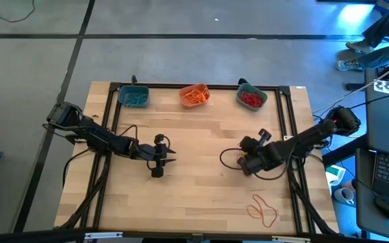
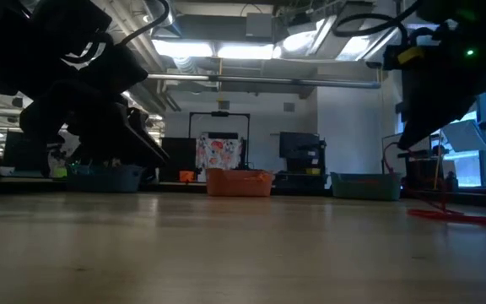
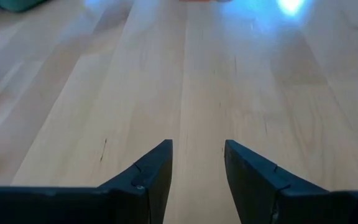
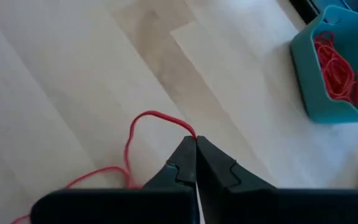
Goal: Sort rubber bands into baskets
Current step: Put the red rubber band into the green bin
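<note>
My right gripper is shut on a red rubber band over the table's right middle. Along the far edge stand three baskets. The teal one holds teal bands, the orange one holds orange bands, and the other teal one holds red bands. Loose orange-red rubber bands lie flat on the table near the front right. My left gripper stands open over bare wood at the table's left middle. My right gripper pinches one strand of the red band at the very ends of its two fingers, which slant downward. From there the band arcs out in a slack loop and trails back beside the gripper. It does not hang clear of the table.
A black frame runs round the wooden tabletop. Black cables trail from both arms. Bare wood lies between the grippers and the baskets. In the low view the loose bands show as red lines at the right.
</note>
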